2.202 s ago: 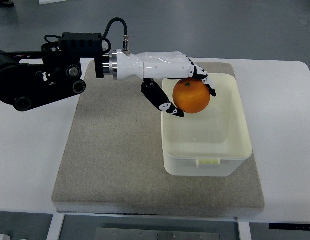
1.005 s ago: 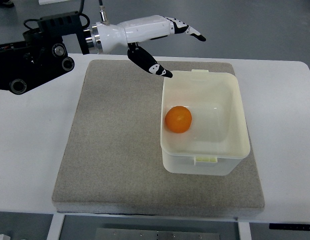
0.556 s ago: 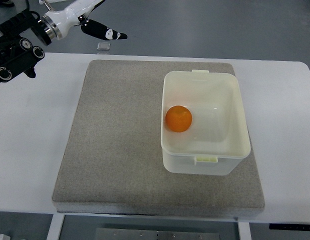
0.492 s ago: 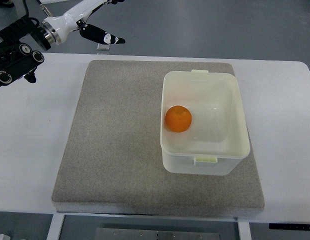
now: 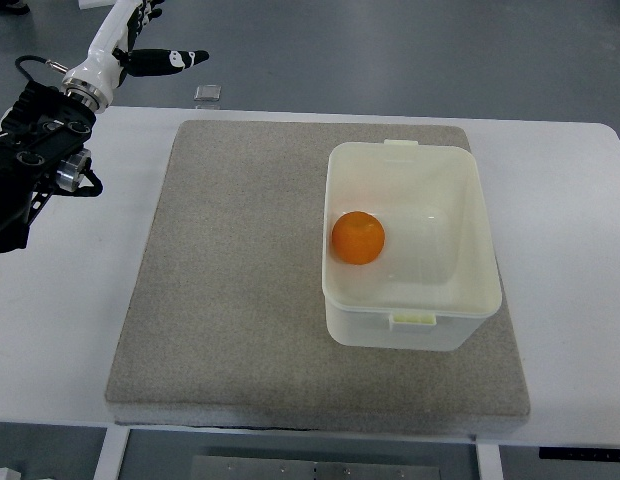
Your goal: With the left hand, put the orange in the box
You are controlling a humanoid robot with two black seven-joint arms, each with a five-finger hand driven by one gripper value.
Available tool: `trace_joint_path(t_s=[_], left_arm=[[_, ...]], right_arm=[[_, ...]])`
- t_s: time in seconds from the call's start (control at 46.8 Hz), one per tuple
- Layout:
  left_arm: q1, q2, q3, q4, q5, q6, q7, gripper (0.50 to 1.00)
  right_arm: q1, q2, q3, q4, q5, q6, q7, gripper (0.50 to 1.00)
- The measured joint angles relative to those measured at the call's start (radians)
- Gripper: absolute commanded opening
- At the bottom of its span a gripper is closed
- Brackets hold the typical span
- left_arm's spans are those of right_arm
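The orange (image 5: 358,238) lies inside the cream plastic box (image 5: 477,238), against its left wall. The box stands on the right part of the grey mat (image 5: 230,280). My left hand (image 5: 140,40) is at the top left corner of the picture, far from the box, with its fingers spread and holding nothing; part of it runs off the top edge. Its black arm (image 5: 35,150) comes in along the left edge. My right arm does not show.
The mat lies on a white table (image 5: 60,310). A small grey object (image 5: 206,93) sits at the table's far edge, just right of my left hand. Grey floor lies beyond the table.
My left hand let go of the orange over the box. The orange now rests in the box. The hand has drawn back up and to the left, to the top left corner.
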Motion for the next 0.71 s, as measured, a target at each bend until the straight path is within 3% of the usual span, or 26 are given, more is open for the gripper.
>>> trace_joint_path(t_s=[0.278,0.513,0.706], left_arm=[[0.019,-0.019,-0.010,0.100,-0.368,-0.217,0.175,0.988],[0.034,-0.028,-0.104,0.116,-0.457,-0.238,0.237,0.988],[0.064,-0.044,-0.238,0.116,-0.460,-0.270,0.247,0.988]], right_arm=[[0.001,0.000,0.000,0.000,0.000,0.000,0.000,0.932],[0.000,0.000,0.000,0.000,0.000,0.000,0.000,0.932],[0.000,0.000,0.000,0.000,0.000,0.000,0.000,0.932]])
